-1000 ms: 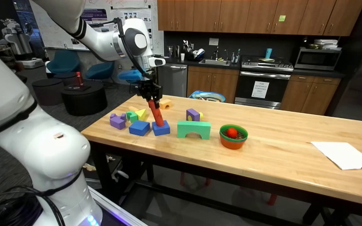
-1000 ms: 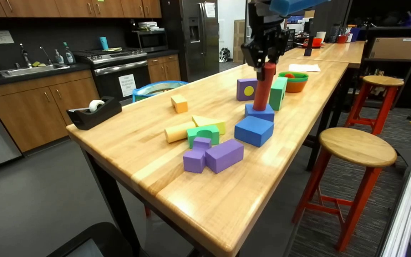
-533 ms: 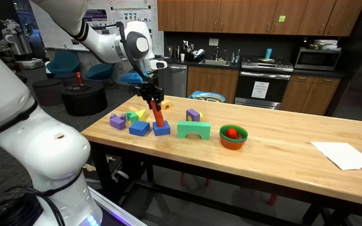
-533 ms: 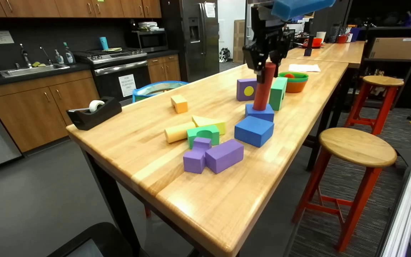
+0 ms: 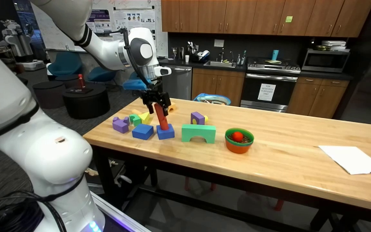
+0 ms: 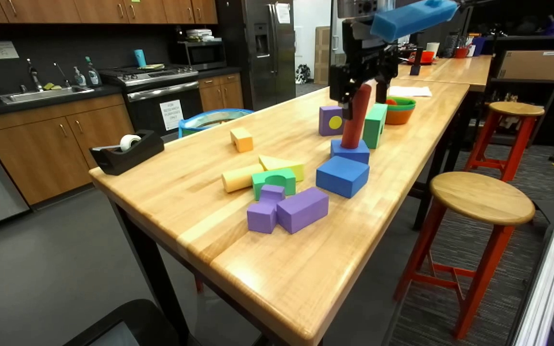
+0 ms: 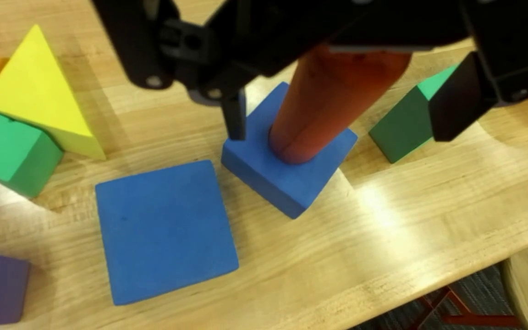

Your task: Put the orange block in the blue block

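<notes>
The orange block (image 7: 332,101), a slim red-orange rounded bar, stands with its lower end in the round hole of the blue block (image 7: 284,178); in both exterior views the bar (image 5: 163,122) leans somewhat. How deep it sits is hidden. My gripper (image 7: 339,137) is open, one finger on each side of the bar with gaps between. In the wrist view the gripper's body covers the bar's top; contact there I cannot tell. Both exterior views show the gripper (image 6: 364,106) around the upper part of the bar (image 6: 355,125), above the blue block (image 6: 349,153).
Beside it lies another blue block (image 7: 165,231). A green arch (image 5: 199,129) and a purple block (image 6: 331,121) stand close by. Stacked bowls (image 5: 238,148) are farther along. Yellow (image 6: 282,167), green (image 6: 274,181) and purple blocks (image 6: 302,210) lie toward the table's end.
My fingers have spread from the orange block, letting go of it. The arm has come down slightly. The orange block still stands in the blue block.
</notes>
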